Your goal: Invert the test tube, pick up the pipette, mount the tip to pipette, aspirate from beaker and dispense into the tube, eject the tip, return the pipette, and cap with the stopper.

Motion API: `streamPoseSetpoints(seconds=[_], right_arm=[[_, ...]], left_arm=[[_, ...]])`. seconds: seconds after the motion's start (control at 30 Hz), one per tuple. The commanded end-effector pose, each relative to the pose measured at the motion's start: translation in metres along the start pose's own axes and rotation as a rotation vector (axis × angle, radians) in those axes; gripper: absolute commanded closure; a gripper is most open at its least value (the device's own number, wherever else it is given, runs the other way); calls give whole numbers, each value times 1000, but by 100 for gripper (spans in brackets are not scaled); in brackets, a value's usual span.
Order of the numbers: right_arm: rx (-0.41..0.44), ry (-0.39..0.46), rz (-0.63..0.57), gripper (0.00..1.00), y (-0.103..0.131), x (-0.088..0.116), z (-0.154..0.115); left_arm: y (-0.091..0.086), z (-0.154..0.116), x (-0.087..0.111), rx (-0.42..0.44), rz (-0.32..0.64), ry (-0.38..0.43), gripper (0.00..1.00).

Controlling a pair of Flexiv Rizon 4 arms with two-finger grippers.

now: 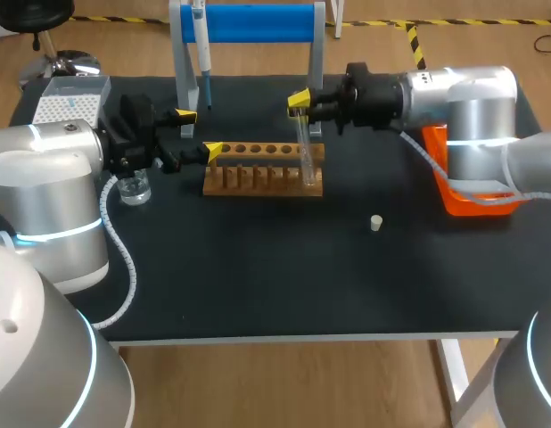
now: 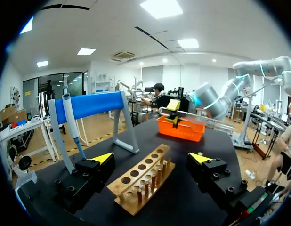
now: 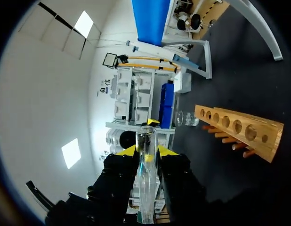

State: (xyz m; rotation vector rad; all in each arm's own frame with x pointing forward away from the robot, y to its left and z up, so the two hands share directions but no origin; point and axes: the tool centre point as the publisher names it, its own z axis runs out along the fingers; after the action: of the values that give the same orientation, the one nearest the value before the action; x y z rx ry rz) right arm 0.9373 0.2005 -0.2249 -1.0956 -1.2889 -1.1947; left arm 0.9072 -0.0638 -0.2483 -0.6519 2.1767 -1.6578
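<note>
The rack point(image 1: 263, 169) stands mid-table, and most of its row of holes is open and bare. At its end nearest the right arm, the right gripper point(image 1: 300, 102) is clamped on one end of the tube point(image 1: 305, 152). The tube is nearly level, held in the air well above the rack. The tube is clear glass, and what it holds cannot be made out.

The left gripper point(image 2: 151, 158) is held in the air by the rack's other end. Its fingers are wide apart, both clear of the wood.

The beaker point(image 1: 133, 189) stands just beyond that same end of the rack, under the left arm. It is clear, and its fill level is hard to judge.

The pipette point(image 1: 204, 53) hangs nose-down on the stand point(image 1: 258, 22) behind the rack. The stopper point(image 1: 375, 223) lies in front of the rack toward the right arm's side, well apart from it.

The orange tray point(image 1: 454, 201) past the rack's right end is mostly hidden by the right arm, so its contents do not show. The tip box point(image 1: 69, 100), behind and beyond the rack's left end, is partly cut off by the left arm. Its top is a dotted grid too fine to read.
</note>
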Motion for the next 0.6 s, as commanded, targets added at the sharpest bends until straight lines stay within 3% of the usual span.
streamPoseSetpoints(seconds=[0.03,0.6], right_arm=[[6,4,43,100,0,0,-2],[-7,-11,74,100,-1,-5,-4]], left_arm=[[1,1,1,1,1,-5,0],[1,1,1,1,1,-5,0]])
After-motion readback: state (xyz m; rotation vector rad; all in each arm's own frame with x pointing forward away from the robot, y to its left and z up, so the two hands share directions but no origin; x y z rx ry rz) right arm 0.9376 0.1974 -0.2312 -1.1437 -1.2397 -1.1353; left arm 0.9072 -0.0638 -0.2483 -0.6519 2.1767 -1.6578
